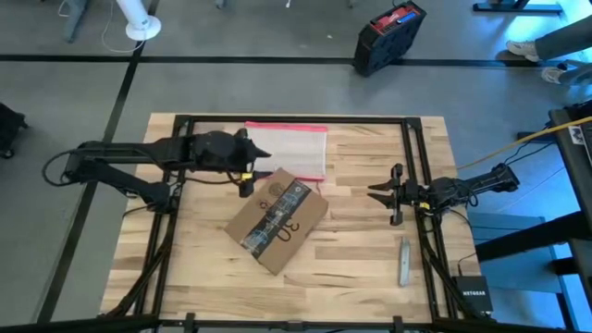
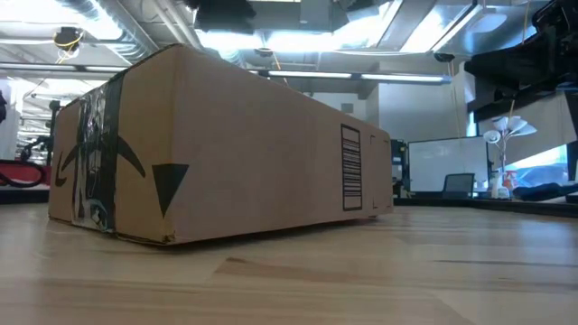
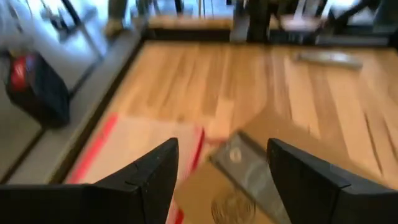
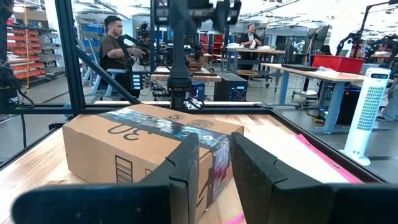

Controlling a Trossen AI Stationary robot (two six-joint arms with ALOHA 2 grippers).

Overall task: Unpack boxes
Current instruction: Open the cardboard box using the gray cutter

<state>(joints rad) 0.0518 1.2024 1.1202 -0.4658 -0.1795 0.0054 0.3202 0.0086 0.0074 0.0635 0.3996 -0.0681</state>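
Your partly open, empty left pincer (image 1: 248, 176) hovers at the sealed brown taped cardboard box (image 1: 277, 218); next you must grip its tape. The right pincer (image 1: 381, 192), nearly closed and empty, waits aside.

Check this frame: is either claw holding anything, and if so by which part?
Nothing is held. The left claw hangs open over the box's far corner, near the pouch. The right claw sits apart with nothing between its narrowly parted fingers.
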